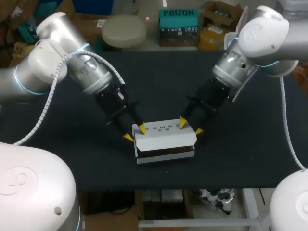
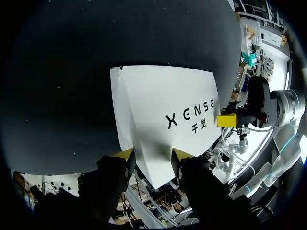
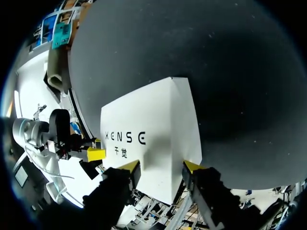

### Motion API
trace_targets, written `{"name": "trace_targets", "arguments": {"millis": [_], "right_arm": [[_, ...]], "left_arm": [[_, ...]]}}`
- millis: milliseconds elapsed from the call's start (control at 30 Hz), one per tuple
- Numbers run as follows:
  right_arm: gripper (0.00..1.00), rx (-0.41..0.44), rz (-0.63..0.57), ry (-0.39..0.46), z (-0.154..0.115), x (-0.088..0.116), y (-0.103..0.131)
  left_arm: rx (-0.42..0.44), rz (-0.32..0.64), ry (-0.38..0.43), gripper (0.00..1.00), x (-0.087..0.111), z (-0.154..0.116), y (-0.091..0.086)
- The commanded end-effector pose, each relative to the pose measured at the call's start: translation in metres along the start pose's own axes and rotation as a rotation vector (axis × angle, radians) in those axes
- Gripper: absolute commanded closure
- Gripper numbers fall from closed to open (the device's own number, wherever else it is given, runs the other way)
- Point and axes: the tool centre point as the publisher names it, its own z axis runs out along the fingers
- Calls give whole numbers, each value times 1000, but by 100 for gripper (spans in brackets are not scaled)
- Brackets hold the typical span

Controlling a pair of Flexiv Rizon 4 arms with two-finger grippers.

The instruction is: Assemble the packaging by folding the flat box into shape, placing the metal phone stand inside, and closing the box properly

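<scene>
left gripper (image 1: 134,133) and right gripper (image 1: 190,127) clasp opposite ends of white box (image 1: 163,130).

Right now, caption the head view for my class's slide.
Left gripper and right gripper bracket a white cardboard box, front open, on black table.

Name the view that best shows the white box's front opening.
Head view: it alone shows the white box from the front, with the dark gap under its raised top. Both wrist views show only the lid from above, one from each end; the gap is hidden.
</scene>
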Motion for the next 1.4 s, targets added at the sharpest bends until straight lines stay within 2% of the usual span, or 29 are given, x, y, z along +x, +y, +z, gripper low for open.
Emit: {"name": "trace_targets", "arguments": {"millis": [33,700,1400], "right_arm": [[42,10,-3,-5,-2,5,1],[43,33,-1,-2,-5,7,2],[44,36,-4,-2,-7,9,2]], "left_arm": [[-10,-2,-1,51,2,-1,-2],[-70,-10,25,53,3,-7,-6],[-93,-25,32,55,7,-12,-7]]}}
